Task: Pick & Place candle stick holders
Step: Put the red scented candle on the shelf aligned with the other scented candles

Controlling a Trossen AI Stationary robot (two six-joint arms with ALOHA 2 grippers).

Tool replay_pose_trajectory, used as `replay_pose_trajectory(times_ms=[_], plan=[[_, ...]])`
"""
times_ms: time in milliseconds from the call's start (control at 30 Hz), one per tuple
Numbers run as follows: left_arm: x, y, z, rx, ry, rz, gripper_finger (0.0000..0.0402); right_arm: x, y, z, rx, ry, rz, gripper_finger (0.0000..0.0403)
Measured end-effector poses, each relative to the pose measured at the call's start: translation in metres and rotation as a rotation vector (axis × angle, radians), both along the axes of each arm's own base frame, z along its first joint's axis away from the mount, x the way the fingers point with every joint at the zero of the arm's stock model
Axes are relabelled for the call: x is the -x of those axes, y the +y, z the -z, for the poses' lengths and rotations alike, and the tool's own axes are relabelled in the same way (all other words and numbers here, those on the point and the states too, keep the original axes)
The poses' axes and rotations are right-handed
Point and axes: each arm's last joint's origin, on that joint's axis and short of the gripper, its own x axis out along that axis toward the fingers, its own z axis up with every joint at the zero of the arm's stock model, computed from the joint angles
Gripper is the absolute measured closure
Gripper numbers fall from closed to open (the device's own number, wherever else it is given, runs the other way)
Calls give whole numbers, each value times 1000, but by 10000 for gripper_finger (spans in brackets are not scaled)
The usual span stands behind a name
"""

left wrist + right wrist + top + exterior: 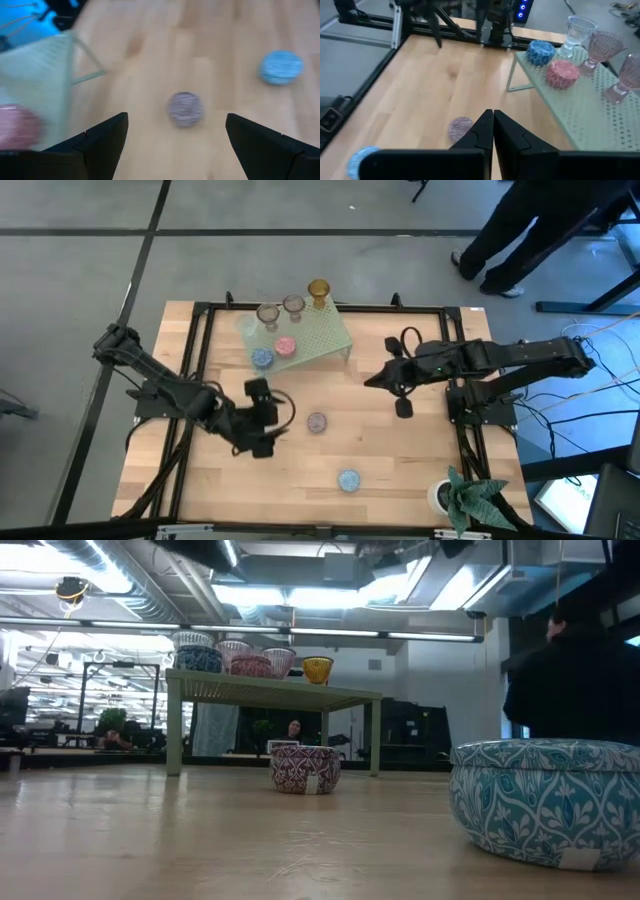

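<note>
The left gripper [268, 423] hangs with fingers spread wide just beside a small mauve patterned glass candle holder [317, 422] on the wooden table [400, 460]. The right gripper [372, 379] hovers shut, empty. Six more holders stand on the pale green perforated rack [318, 332], a blue one [348, 479] nearer the front

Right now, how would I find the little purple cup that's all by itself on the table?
Start at the pale green rack at the table's far side, crowded with glass cups. Come forward onto the bare wood: the mauve patterned cup sits alone mid-table, in front of the left tool. The only other loose cup is blue and nearer the front edge.
</note>
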Motion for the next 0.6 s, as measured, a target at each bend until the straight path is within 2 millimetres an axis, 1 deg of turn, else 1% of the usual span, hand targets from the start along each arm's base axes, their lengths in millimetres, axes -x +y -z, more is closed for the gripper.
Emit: replay_pose_trajectory(times_ms=[100, 233, 333, 433, 600], plan=[[-1, -11, 18, 71, -71, 37, 68, 5, 3, 1, -30, 4, 2, 386], [-3, -16, 38, 190, -142, 47, 68, 3, 4, 2, -35, 9, -7, 386], [-3, -15, 49, 246, -167, 48, 68, -2, 5, 6, 4, 17, -28, 386], [-2, -13, 56, 271, -198, 8, 68, -6, 2, 6, -14, 6, -7, 380], [0, -11, 63, 266, -186, -3, 68, -10, 2, 11, 19, 27, -5, 342]])
